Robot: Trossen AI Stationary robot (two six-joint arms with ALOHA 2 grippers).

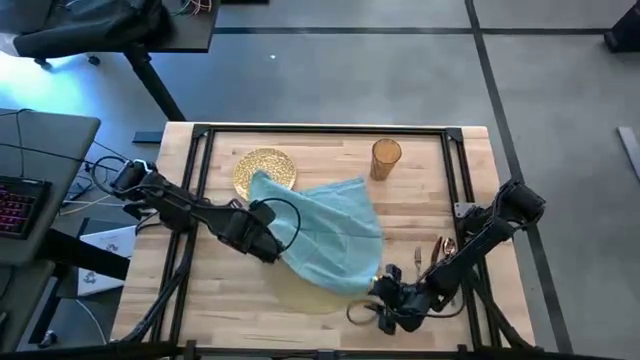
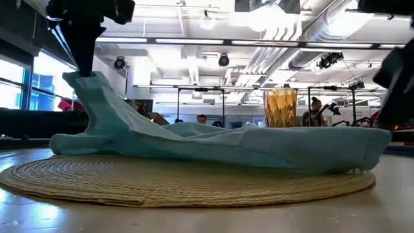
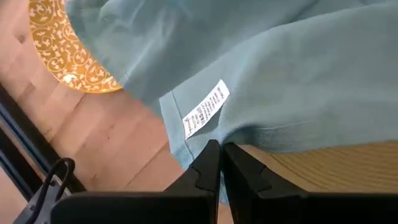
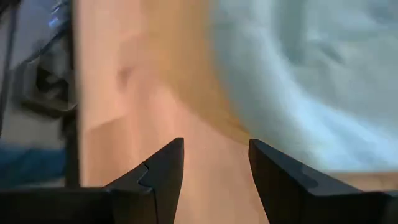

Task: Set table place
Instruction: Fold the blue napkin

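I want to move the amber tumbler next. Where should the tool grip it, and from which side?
Grip the amber tumbler around its side wall, coming level from the right arm's side: it stands upright and alone, apart from the napkin, and the right tool is open.

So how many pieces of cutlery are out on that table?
At least 2 show: copper-coloured pieces lying side by side right of the teal cloth napkin, near the right arm. Another may be hidden.

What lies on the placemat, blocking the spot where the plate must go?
The napkin lies spread over most of the placemat and also overlaps the plate's edge. The left gripper is shut on the napkin's edge; the right gripper hovers open nearby.
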